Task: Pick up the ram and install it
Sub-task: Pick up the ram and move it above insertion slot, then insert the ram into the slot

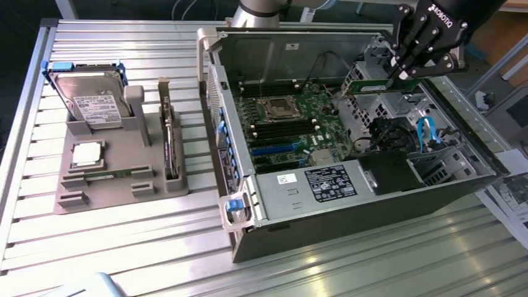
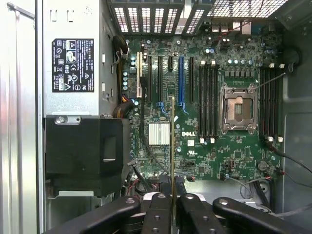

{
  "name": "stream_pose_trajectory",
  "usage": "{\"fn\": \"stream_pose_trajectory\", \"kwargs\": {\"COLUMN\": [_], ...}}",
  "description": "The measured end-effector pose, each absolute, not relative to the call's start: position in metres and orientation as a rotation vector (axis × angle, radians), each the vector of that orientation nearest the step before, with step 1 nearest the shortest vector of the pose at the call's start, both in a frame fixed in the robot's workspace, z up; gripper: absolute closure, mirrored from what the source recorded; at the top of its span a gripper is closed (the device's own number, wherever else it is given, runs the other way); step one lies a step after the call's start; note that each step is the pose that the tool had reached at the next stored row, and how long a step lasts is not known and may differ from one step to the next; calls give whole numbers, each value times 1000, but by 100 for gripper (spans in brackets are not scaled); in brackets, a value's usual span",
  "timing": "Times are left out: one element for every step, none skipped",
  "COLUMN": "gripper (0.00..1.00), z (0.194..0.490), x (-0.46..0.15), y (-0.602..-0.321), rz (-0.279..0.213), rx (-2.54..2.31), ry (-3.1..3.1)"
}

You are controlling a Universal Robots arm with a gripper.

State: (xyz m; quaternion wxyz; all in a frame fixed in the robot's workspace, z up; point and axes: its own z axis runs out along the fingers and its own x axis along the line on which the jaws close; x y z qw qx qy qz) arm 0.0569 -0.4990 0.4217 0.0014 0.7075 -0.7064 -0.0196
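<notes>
My gripper (image 1: 394, 77) hangs over the far right part of the open computer case (image 1: 247, 216), shut on the ram (image 1: 375, 86), a slim green stick held lengthwise above the board. In the wrist view the ram (image 2: 173, 141) shows edge-on as a thin line running out from between the black fingers (image 2: 158, 209), over the middle of the green motherboard (image 2: 234, 156). Black memory slots (image 2: 209, 102) lie beside the silver processor socket (image 2: 239, 108), with more slots (image 2: 270, 102) on its other side. In the exterior view the slots (image 1: 285, 129) sit just below the socket (image 1: 278, 108).
A grey fixture (image 1: 107, 192) on the exterior view's left holds a hard drive (image 1: 91, 93), a square silver chip (image 1: 86, 153) and an upright card (image 1: 169, 145). Inside the case are the power supply (image 2: 73, 58), a black shroud (image 2: 83, 151) and blue cables (image 1: 425, 133).
</notes>
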Motion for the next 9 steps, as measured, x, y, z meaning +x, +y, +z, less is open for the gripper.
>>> {"fn": "stream_pose_trajectory", "kwargs": {"gripper": [87,87,87,87,87,87,87,87,87], "z": [422,422,422,422,422,422,422,422,421], "x": [57,57,57,57,57,57,57,57,57], "y": [-499,-499,-499,-499,-499,-499,-499,-499,-497], "rz": [-61,-61,-61,-61,-61,-61,-61,-61,-61], "rx": [2221,2221,2221,2221,2221,2221,2221,2221,2221], "ry": [-2217,-2217,-2217,-2217,-2217,-2217,-2217,-2217,-2217]}}
